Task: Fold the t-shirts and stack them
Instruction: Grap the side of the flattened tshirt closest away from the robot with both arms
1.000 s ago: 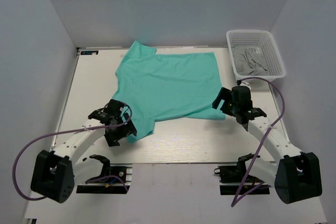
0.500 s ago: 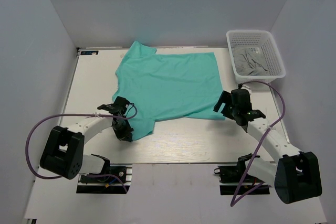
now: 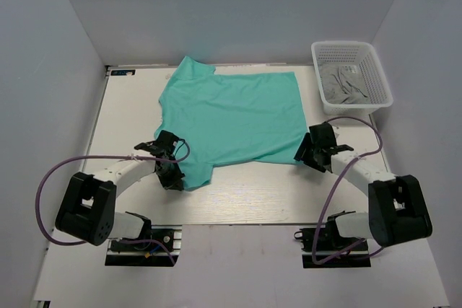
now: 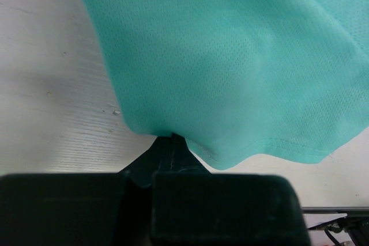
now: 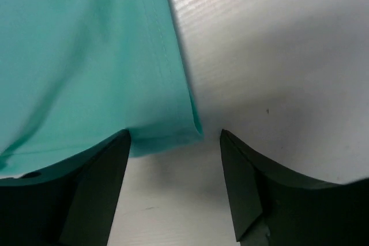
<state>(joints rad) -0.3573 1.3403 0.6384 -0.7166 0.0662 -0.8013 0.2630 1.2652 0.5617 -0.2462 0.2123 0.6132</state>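
Revealing what overhead hides, wrist views show left gripper (image 4: pixel 171 142) clamped on t-shirt (image 4: pixel 230 56), right gripper (image 5: pixel 174 137) agape

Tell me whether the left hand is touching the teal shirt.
Touching. In the left wrist view the left hand is shut on the teal shirt, and the cloth puckers at its edge where it is pinched.

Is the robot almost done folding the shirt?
Not nearly. Nothing is folded: the teal shirt lies spread flat. Happening now: the left hand pinches its near-left corner, and the right hand is open around the near-right corner. To do: grip, fold, stack.
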